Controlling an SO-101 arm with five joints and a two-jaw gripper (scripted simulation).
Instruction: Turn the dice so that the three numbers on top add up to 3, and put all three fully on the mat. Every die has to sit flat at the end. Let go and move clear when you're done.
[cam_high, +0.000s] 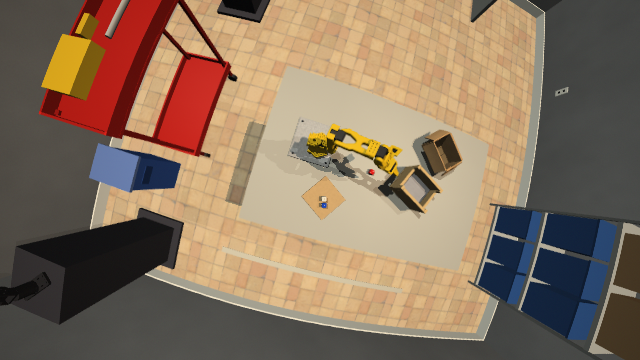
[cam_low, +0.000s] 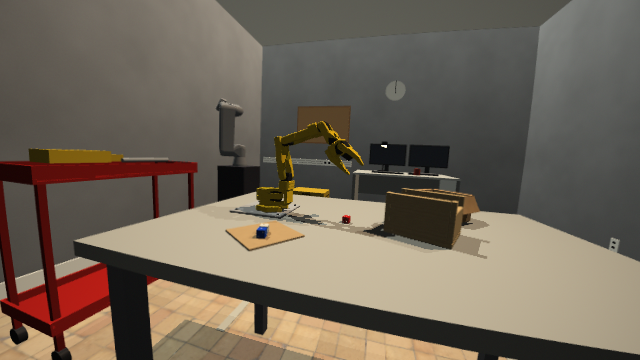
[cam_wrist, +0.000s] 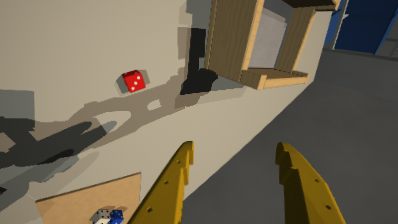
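A red die (cam_high: 371, 172) (cam_low: 346, 219) (cam_wrist: 134, 81) lies on the table off the mat; the wrist view shows three white pips on its top face. A white die (cam_high: 324, 199) (cam_wrist: 102, 216) and a blue die (cam_high: 324, 205) (cam_low: 262, 231) (cam_wrist: 116, 216) stand side by side on the square tan mat (cam_high: 313, 193) (cam_low: 285, 241) (cam_wrist: 122, 186). I cannot read their top numbers. My gripper (cam_low: 356, 169) (cam_wrist: 235, 145) is open and empty, high above the table, to the side of the red die toward the wooden box.
An open wooden box (cam_high: 406, 196) (cam_low: 420, 218) (cam_wrist: 232, 45) stands right of the red die. An open cardboard box (cam_high: 434, 156) (cam_low: 471, 202) stands behind it. The arm's base plate (cam_high: 299, 131) lies left of the red die.
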